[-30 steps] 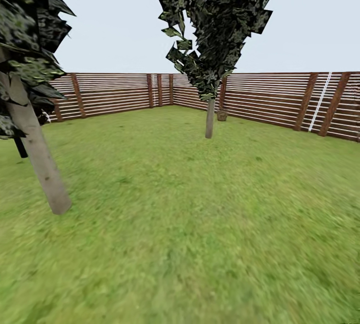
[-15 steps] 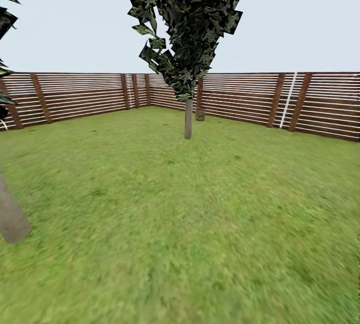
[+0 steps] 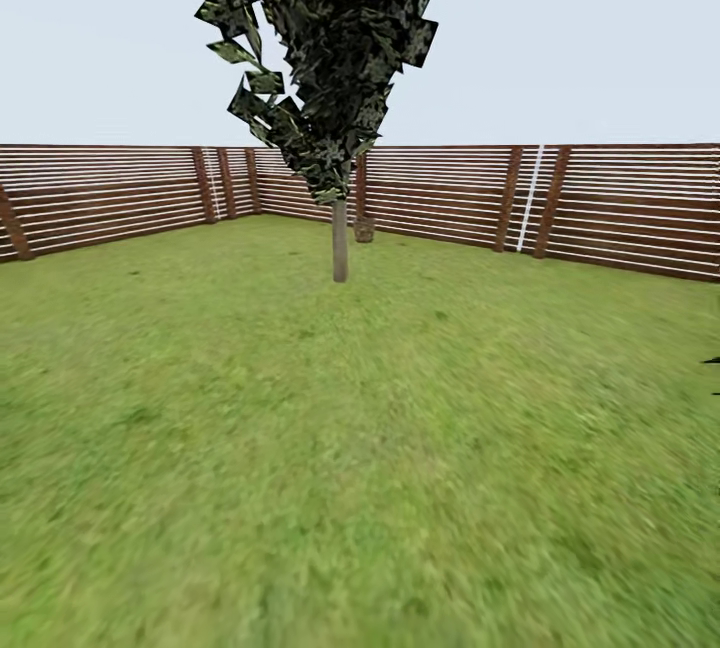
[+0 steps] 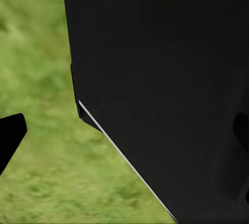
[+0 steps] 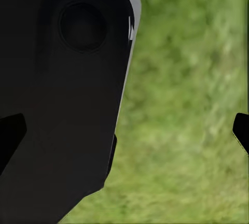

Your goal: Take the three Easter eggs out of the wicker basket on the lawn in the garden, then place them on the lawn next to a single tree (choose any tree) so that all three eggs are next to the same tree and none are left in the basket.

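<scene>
A small tree (image 3: 340, 246) with a slim grey trunk and a ragged dark green crown stands on the lawn (image 3: 400, 448), ahead and slightly left in the head view. Just behind it, by the fence, sits a small tan-brown bucket-shaped thing that looks like the wicker basket (image 3: 364, 229); it is too far off to show its contents. The Easter eggs are out of view. In the left wrist view my left gripper (image 4: 124, 133) is open over grass, beside a black part of the robot. In the right wrist view my right gripper (image 5: 126, 133) is also open, with nothing held.
A brown horizontal-slat fence (image 3: 600, 213) closes off the garden at the back and on both sides. Wide open grass lies between me and the tree. Dark leaf tips (image 3: 712, 368) poke in at the right edge.
The head view has swung to the right: the slim tree slid leftward in the picture, and the thick leaning trunk at the left has passed out of the view. The things themselves have not moved.
</scene>
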You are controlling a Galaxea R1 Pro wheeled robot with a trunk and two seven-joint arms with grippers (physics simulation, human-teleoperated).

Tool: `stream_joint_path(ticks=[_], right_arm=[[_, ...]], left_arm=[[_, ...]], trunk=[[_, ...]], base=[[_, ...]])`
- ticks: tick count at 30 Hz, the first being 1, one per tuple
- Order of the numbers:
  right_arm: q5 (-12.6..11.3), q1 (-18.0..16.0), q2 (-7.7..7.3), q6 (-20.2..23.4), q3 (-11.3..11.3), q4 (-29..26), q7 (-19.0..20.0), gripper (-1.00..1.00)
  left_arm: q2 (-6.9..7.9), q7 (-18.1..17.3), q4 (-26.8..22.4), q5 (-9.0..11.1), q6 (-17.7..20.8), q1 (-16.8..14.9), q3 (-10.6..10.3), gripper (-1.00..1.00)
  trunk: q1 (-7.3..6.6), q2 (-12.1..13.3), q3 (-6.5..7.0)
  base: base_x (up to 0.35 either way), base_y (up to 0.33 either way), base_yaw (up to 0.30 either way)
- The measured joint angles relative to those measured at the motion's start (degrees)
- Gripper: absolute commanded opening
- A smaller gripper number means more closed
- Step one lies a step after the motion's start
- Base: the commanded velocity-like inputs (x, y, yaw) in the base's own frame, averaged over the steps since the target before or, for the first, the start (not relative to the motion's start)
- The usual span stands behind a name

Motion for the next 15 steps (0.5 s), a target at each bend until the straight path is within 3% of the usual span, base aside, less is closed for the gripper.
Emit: stream_joint_path(ticks=[15], right_arm=[[-0.03,-0.01,0.0,0.0,0.0,0.01,-0.02,1.0]], left_arm=[[0.0,0.0,-0.01,0.0,0.0,0.01,0.0,1.0]], trunk=[[0.0,0.0,0.0]], base=[[0.326,0.0,-0.006]])
